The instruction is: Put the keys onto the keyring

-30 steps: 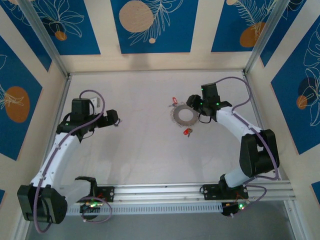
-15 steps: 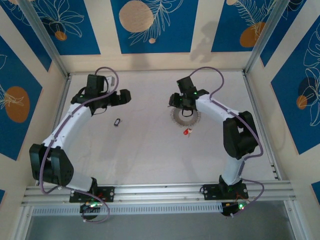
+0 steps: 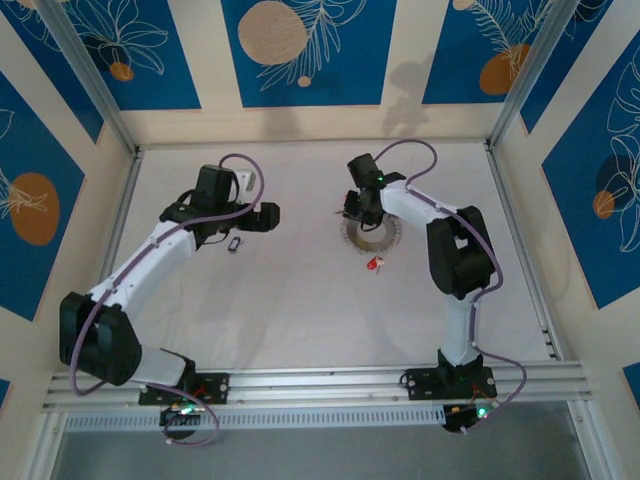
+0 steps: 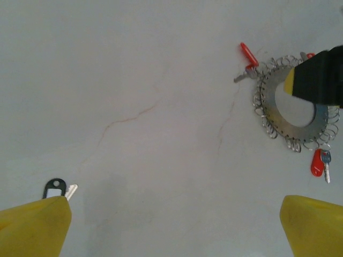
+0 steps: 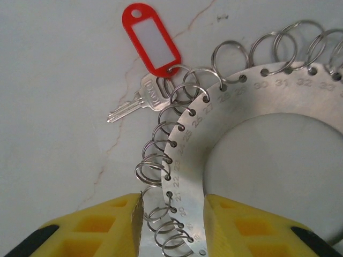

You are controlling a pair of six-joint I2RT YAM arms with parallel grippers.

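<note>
While the right pincer point(image 5: 172, 225) straddles the near rim of the keyring point(image 5: 190, 160) on the bench point(image 5: 64, 134), jaws narrow, grip uncertain, one red-tagged key point(image 5: 151, 92) lies just beyond, up-left, shaft pointing away from the ring. The left pincer point(image 4: 171, 230), wide open, hangs well apart.

Red-tagged keys point(image 5: 151, 40), grey number-stamped keyring point(image 5: 195, 144) — blue leaf-patterned walls point(image 3: 300, 50)

Pale table point(image 3: 300, 310) with the keyring point(image 3: 370, 237), red-tagged keys point(image 3: 376, 264) beside it, a black-tagged key point(image 3: 235, 243) apart.
</note>
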